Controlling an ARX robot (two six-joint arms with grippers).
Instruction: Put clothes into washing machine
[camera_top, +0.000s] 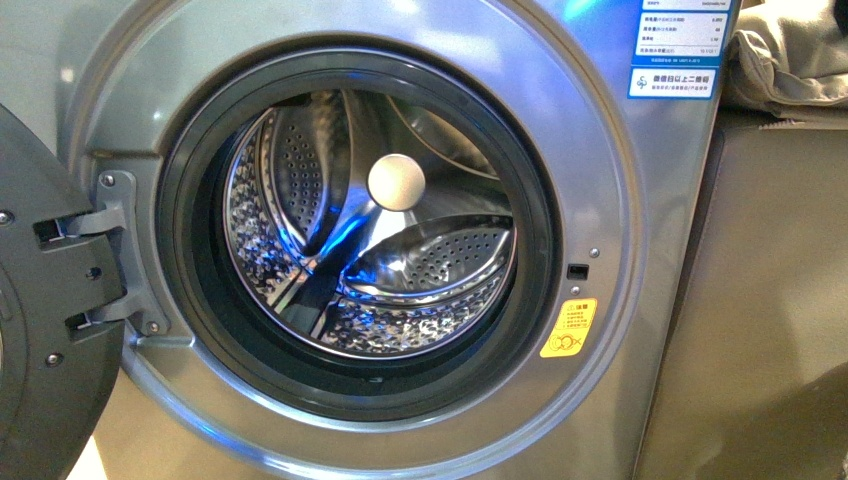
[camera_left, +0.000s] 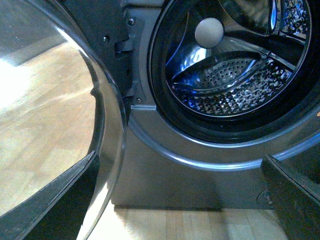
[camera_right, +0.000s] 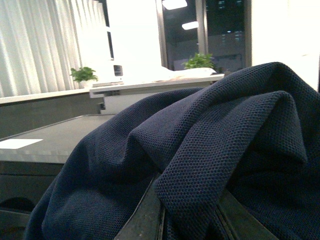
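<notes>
Washer door swung open, steel drum in plain sight. Left pincer spread wide, holding nothing, low before the porthole. Right pincer clamped on navy clothes, fabric bunched over its fingers.

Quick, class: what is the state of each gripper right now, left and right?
Left gripper: open, holding nothing.
Right gripper: closed on the clothes.

washing machine mouth unobstructed, door aside
</notes>
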